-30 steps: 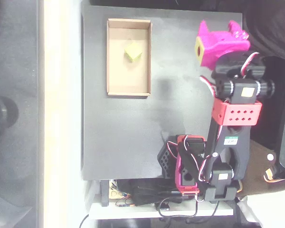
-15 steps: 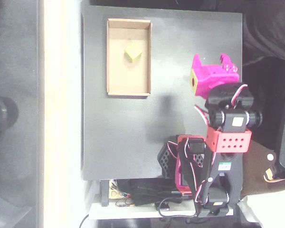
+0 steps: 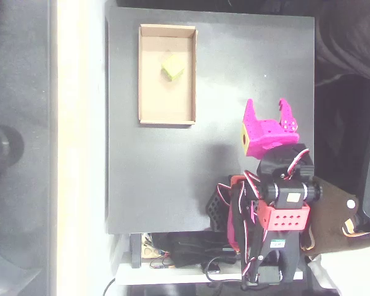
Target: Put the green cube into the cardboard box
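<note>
The green cube [image 3: 172,67] is a small lime block with plain faces, turned slightly askew to the walls around it. It rests on the floor of the cardboard box [image 3: 147,92], in the upper half of the tray as the overhead view shows it, clear of every wall. The cardboard box is a shallow tan rectangular tray with low walls, standing open-topped with its long side running up the picture.

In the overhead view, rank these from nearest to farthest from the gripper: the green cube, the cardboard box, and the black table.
From the gripper:
1. black table, directly beneath it.
2. cardboard box, to the upper left; its right wall is nearest.
3. green cube, inside the box, beyond that wall.
</note>
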